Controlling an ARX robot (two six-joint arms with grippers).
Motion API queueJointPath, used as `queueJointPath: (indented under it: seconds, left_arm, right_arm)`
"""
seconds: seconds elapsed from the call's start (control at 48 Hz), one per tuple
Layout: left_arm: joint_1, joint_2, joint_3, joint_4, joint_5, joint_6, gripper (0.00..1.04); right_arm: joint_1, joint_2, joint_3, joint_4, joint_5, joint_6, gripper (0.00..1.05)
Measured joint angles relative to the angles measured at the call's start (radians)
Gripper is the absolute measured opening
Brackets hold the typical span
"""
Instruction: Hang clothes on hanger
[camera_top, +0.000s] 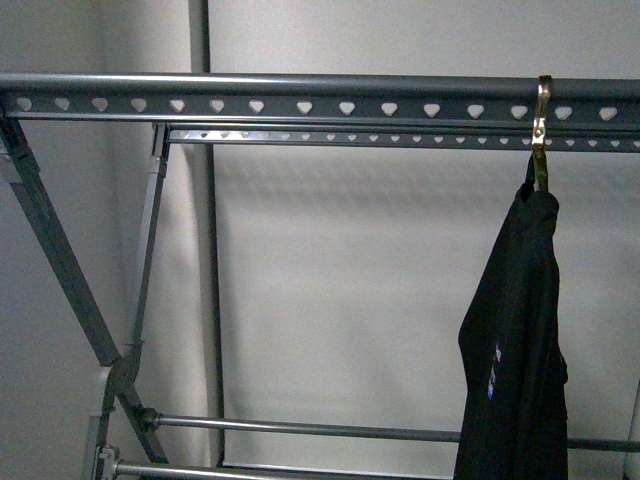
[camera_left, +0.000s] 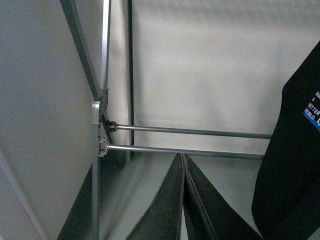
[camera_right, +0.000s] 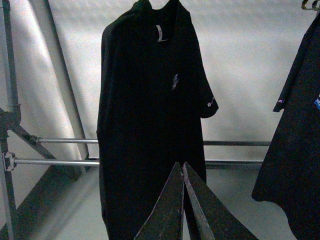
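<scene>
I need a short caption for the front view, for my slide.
Black T-shirt hangs by a brass hook from the grey rack's heart-punched top rail, at the right; neither arm visible.

A black T-shirt (camera_top: 515, 340) hangs straight down from a brass hook (camera_top: 541, 130) looped over the top rail of the grey metal rack (camera_top: 300, 100), at about 3 o'clock in the front view. It hangs edge-on, folded narrow, with small white and blue lettering (camera_top: 494, 368) on its chest. The rack's two top rails run level, punched with heart-shaped holes; its diagonal legs cross at 8 o'clock, and thin lower bars (camera_top: 300, 428) pass behind the shirt's hem.
</scene>
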Motion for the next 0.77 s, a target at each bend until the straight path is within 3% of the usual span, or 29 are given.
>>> queueJointPath:
  seconds: [0.125, 0.5, 0.604, 0.729, 0.771]
  left_arm:
    - [0.000, -0.154, 0.000, -0.176, 0.000, 0.000, 0.04]
    - [0.000, -0.180, 0.000, -0.185, 0.000, 0.000, 0.04]
    - [0.000, -0.180, 0.000, -0.185, 0.000, 0.000, 0.04]
    - [0.000, -0.181, 0.000, -0.186, 0.000, 0.000, 0.04]
    - [0.000, -0.181, 0.000, -0.186, 0.000, 0.000, 0.04]
  right_arm:
    - [0.000, -0.050, -0.026, -0.016, 0.000, 0.000, 0.02]
    - [0.000, -0.167, -0.026, -0.132, 0.000, 0.000, 0.02]
    - [0.000, -0.293, -0.025, -0.291, 0.000, 0.000, 0.02]
    - [0.000, -0.332, -0.025, -0.303, 0.000, 0.000, 0.02]
    - [0.000, -0.332, -0.025, -0.303, 0.000, -0.002, 0.07]
